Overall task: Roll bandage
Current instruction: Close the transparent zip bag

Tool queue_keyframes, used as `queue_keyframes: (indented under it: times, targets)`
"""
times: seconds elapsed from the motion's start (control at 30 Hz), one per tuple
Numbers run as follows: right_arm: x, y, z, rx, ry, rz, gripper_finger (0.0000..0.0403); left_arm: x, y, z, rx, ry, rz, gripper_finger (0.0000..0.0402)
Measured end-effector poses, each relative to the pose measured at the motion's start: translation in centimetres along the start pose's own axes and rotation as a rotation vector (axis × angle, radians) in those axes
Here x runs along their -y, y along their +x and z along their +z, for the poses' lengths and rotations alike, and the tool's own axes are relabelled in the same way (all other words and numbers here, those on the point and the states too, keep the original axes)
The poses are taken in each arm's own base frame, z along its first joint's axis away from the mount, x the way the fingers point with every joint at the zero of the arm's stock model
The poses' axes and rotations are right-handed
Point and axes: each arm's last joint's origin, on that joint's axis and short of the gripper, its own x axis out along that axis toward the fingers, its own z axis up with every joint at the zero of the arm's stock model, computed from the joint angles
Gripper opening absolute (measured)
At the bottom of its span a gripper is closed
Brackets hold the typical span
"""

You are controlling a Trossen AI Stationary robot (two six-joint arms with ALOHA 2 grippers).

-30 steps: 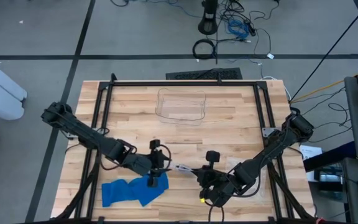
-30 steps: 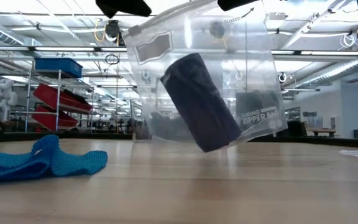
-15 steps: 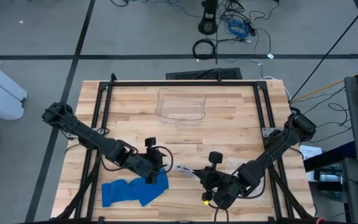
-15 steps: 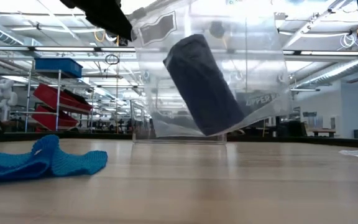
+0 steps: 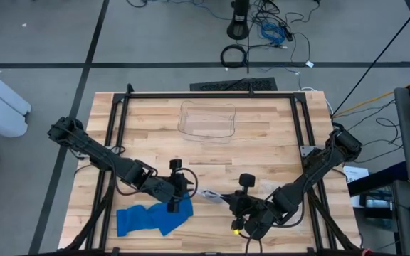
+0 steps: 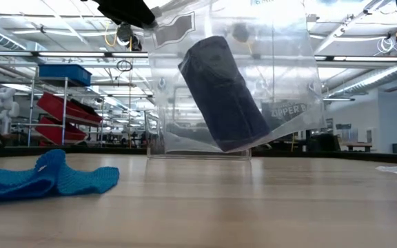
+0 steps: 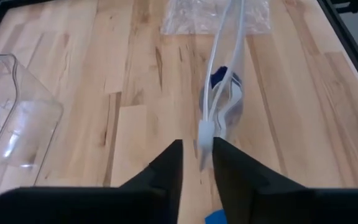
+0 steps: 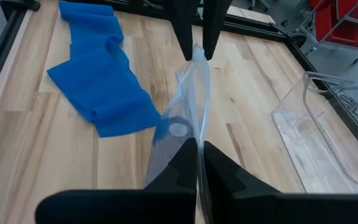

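A clear zipper bag (image 6: pixel 281 83) hangs over the table's near middle between my two grippers. A dark blue roll (image 6: pixel 222 93) sits tilted inside it. My left gripper (image 7: pixel 197 146) is at the bag's left end and my right gripper (image 8: pixel 197 149) at its right end, the right one shut on its top edge and the left one still closing on it. A loose blue bandage strip (image 5: pixel 151 217) lies crumpled on the table near the front left, below the left gripper; nothing touches it. My left gripper has the end of the bag's zip edge with its white slider (image 7: pixel 205 132) between its two fingers, coming slanting down from the table's left. The bag hangs below, clear of the table. My right gripper pinches the other end of the zip edge (image 8: pixel 197 140) between its two fingers, slanting down from the table's right. The bag's edge runs on from the fingers toward the left gripper (image 8: pixel 197 53).
A clear plastic tray (image 5: pixel 206 121) stands at the far middle of the table. Crinkled clear plastic (image 7: pixel 216 15) lies on the wood near the right arm. Black frame rails (image 5: pixel 112 142) run along the table's sides. Bare wood lies between the tray and the bag.
The bag has risen a little and is still tilted along its top, its right side coming up a little, with the roll still tilted inside. My left gripper has been closing at the bag's top left corner.
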Motion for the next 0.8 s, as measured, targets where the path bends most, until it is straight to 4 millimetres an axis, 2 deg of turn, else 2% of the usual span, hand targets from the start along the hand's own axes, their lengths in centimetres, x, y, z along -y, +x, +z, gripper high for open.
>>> queue_keyframes:
  times: [0.13,0.33,0.67,0.8]
  targets:
    - [0.02,-0.02,0.01,0.001,0.000,-0.001,0.0000,0.00,0.00,0.01,0.001,-0.001,-0.001,0.0060]
    - [0.03,-0.03,0.01,0.000,-0.002,-0.001,0.0000,0.01,0.00,0.00,0.000,-0.005,-0.002,0.0035]
    - [0.06,-0.03,-0.05,-0.004,-0.006,-0.004,0.0000,0.01,0.01,-0.01,-0.001,-0.006,-0.002,0.0037]
    - [0.09,-0.17,-0.09,-0.007,-0.010,-0.003,0.0000,-0.01,0.01,-0.09,-0.009,0.003,-0.001,0.0024]
